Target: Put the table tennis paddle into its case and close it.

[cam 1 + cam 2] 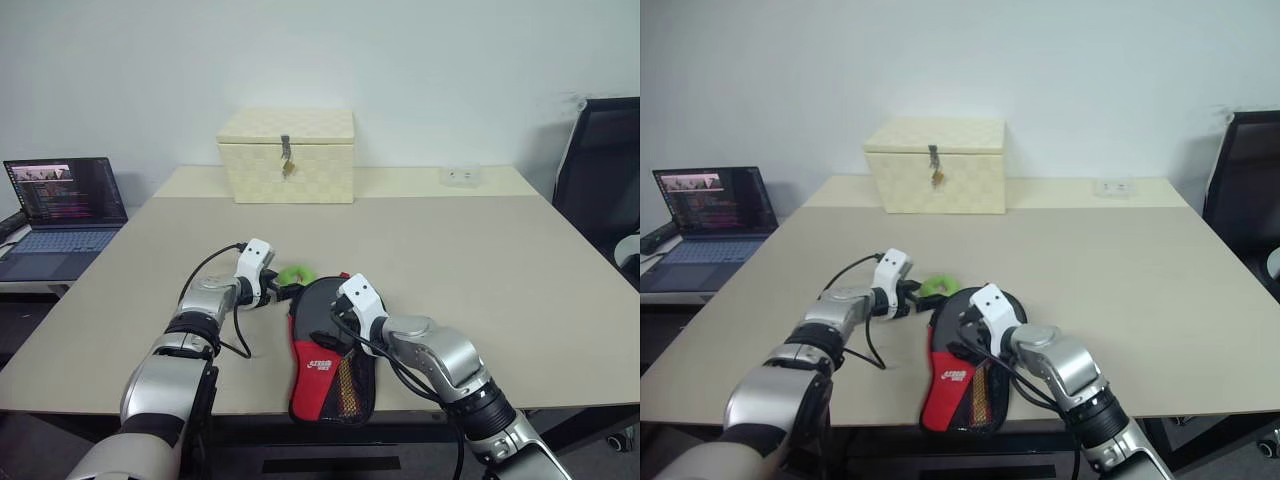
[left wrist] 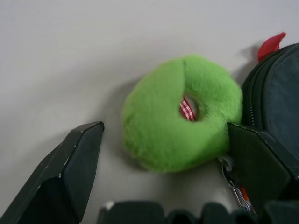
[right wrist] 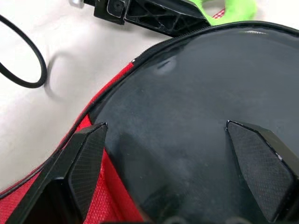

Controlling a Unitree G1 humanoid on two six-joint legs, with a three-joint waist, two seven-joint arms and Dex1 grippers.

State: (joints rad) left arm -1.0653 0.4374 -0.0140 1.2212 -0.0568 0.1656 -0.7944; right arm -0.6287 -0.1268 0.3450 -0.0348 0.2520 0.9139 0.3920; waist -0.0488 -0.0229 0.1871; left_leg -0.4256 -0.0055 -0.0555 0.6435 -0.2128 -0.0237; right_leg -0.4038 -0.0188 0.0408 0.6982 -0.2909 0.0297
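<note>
The case lies flat near the table's front edge, red lower part with white logo and mesh pocket toward me, black round top away. Its green fuzzy charm rests on the table beside the round top. My left gripper is open, one finger on either side of the charm, and also shows as the left gripper from above. My right gripper is open, hovering over a smooth black round surface inside the zip line. I cannot tell whether that is the paddle's face or the case's cover.
A cream latched box stands at the back of the table, with a small white item at the far right. A laptop sits on a side surface at the left. A black chair stands at the right.
</note>
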